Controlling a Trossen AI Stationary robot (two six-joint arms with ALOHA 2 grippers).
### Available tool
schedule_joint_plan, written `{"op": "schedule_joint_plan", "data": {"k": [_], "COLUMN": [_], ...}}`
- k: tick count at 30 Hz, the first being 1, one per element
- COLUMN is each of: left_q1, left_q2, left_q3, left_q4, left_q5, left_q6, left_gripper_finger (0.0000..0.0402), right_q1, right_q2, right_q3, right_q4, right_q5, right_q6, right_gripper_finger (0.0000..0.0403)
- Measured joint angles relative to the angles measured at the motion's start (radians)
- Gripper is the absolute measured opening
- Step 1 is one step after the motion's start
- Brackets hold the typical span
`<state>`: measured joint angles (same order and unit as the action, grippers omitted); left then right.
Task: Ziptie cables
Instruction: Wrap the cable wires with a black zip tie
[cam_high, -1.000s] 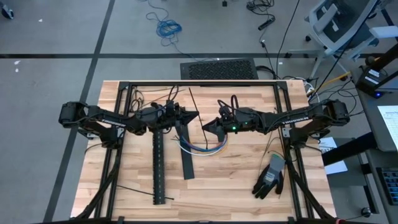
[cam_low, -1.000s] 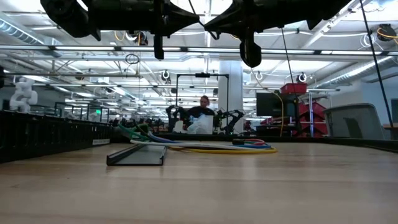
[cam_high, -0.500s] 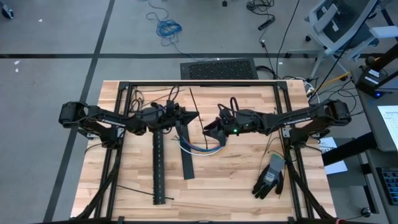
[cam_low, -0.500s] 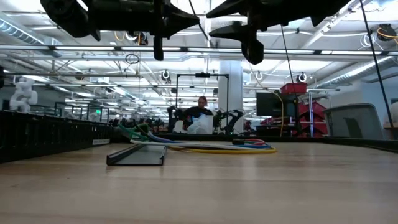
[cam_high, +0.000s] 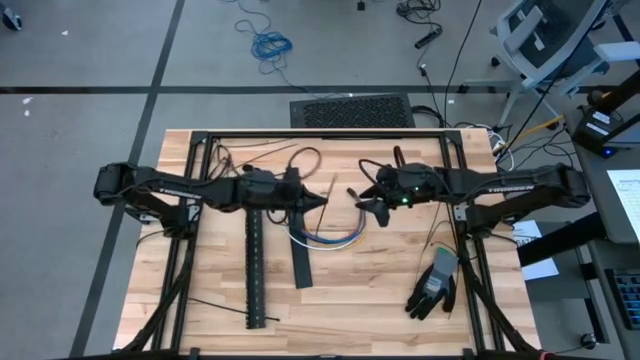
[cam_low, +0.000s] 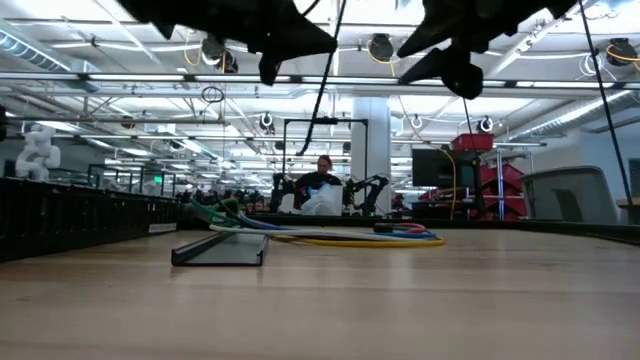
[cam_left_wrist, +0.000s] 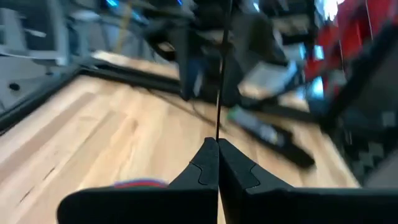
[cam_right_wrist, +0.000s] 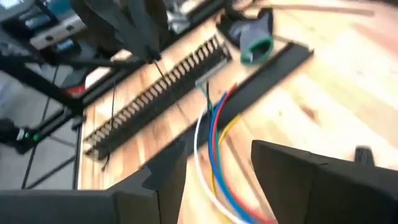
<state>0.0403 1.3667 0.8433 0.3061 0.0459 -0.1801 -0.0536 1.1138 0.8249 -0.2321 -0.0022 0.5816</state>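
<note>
The cables (cam_high: 326, 234), blue, white, yellow and red wires, lie curved on the wooden table between my arms; they also show in the low view (cam_low: 345, 237) and under my right fingers (cam_right_wrist: 213, 134). My left gripper (cam_high: 322, 198) hangs above their left end, shut on a thin black strip (cam_left_wrist: 219, 74) that sticks out past its fingertips (cam_low: 320, 80). My right gripper (cam_high: 363, 203) stands open above the cables' right end, with nothing between its fingers (cam_right_wrist: 217, 150). My left gripper pinches the thin black strip (cam_left_wrist: 217, 132) between the tips of its two shut fingers. The fingers reach nearly level from the table's left side. The strip runs on ahead of them, clear of the table.
A long black slotted duct (cam_high: 251, 270) and its flat black cover (cam_high: 300, 258) lie left of the cables. A dark glove (cam_high: 434, 285) rests at the near right. A loose thin strip (cam_high: 215, 309) lies near the front left. A person (cam_low: 322, 185) stands beyond the table.
My right gripper has opened and drawn back toward the table's right edge, away from my left gripper. My left gripper has stayed shut on the strip, rolled its wrist and tipped down a little from level, so the strip now stands at a different angle.
</note>
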Motion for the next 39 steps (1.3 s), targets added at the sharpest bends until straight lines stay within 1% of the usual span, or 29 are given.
{"op": "schedule_joint_plan", "data": {"k": [4, 6, 7, 9, 14, 17, 19, 21, 23, 26, 28, 31, 34, 39], "left_q1": [-0.002, -0.002, -0.001, 0.007, 0.032, 0.043, 0.049, 0.052, 0.053, 0.051, 0.05, 0.049, 0.053, 0.049], "left_q2": [0.001, 0.001, 0.001, 0.001, 0.001, 0.001, 0.002, 0.001, 0.001, 0.001, 0.001, 0.001, 0.023, 0.112], "left_q3": [0.097, 0.134, 0.143, 0.148, 0.149, 0.15, 0.15, 0.15, 0.15, 0.15, 0.15, 0.15, 0.151, 0.151], "left_q4": [-0.225, -0.313, -0.327, -0.304, -0.136, -0.053, 0.006, 0.062, 0.112, 0.197, 0.28, 0.402, 0.53, 0.758], "left_q5": [0.123, 0.13, 0.129, 0.103, 0.081, 0.122, 0.17, 0.245, 0.322, 0.441, 0.504, 0.515, 0.517, 0.542], "left_q6": [0.123, 0.149, 0.152, 0.138, 0.072, 0.042, 0.001, -0.047, -0.093, -0.163, -0.207, -0.231, -0.251, -0.413], "left_gripper_finger": [0.0, 0.0, 0.0, 0.0, 0.0, 0.0, 0.0, 0.0, 0.0, 0.0, 0.0, 0.0, 0.0, 0.0], "right_q1": [0.0, 0.0, 0.0, 0.0, 0.009, 0.022, 0.023, 0.01, -0.006, -0.028, -0.043, -0.043, -0.019, 0.007], "right_q2": [-0.009, -0.01, -0.01, -0.01, -0.01, -0.01, -0.009, -0.006, -0.003, 0.008, 0.026, 0.079, 0.15, 0.277], "right_q3": [0.0, 0.0, 0.0, 0.0, 0.0, 0.0, -0.001, -0.019, -0.054, -0.119, -0.16, -0.207, -0.221, -0.214], "right_q4": [-0.059, -0.083, -0.09, -0.09, -0.087, -0.076, -0.047, 0.056, 0.202, 0.436, 0.58, 0.808, 1.012, 1.31], "right_q5": [-0.04, -0.052, -0.053, -0.056, -0.056, -0.057, -0.101, -0.192, -0.284, -0.377, -0.43, -0.481, -0.505, -0.541], "right_q6": [-0.019, -0.034, -0.035, -0.021, -0.019, -0.062, -0.094, -0.103, -0.082, -0.017, 0.054, 0.152, 0.194, 0.26], "right_gripper_finger": [0.0172, 0.0172, 0.0172, 0.0171, 0.0171, 0.0171, 0.0171, 0.0171, 0.0171, 0.0171, 0.0171, 0.0171, 0.0171, 0.0171]}}
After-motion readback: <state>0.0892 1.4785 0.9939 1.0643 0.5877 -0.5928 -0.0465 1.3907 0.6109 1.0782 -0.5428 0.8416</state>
